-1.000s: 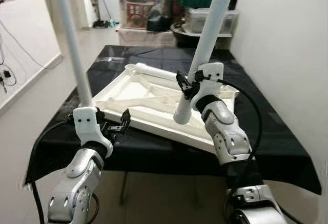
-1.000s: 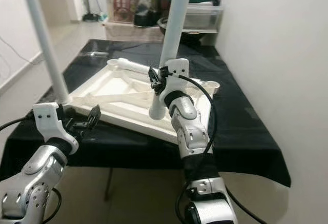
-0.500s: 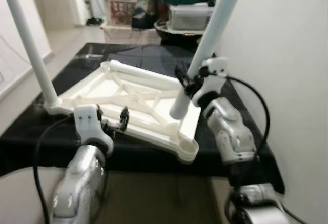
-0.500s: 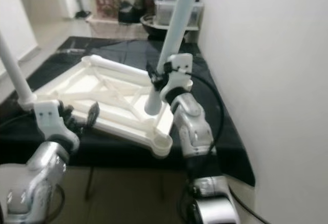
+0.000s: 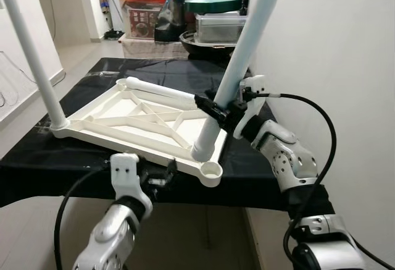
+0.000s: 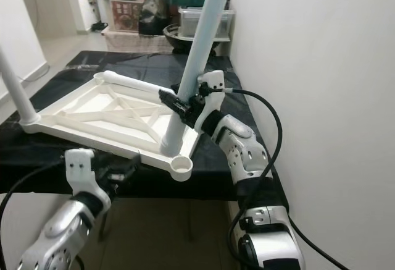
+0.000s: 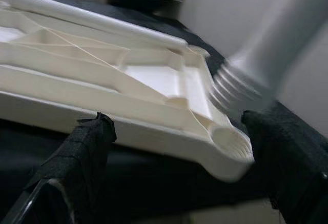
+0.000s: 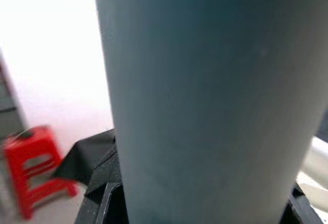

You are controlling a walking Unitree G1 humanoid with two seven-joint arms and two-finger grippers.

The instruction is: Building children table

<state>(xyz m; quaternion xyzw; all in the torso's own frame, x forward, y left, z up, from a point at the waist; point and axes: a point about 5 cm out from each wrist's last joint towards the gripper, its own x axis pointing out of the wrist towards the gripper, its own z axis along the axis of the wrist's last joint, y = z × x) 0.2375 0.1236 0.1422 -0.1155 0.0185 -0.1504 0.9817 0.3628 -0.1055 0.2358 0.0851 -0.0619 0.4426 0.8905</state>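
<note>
We see a black-draped table against a white wall, beige tile floor, stacked storage bins and pots behind, red stool on floor.

- upturned tabletop: smooth off-white moulded plastic, faint sheen;
- table leg: smooth pale plastic tube, ridged thread at its foot;
- table cover: black sheet, glossy and creased;
- right arm: brushed silver metal shell; fingers wrapped in rough black padding

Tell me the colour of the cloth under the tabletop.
Black; the cloth shows best in the left eye view.
</note>
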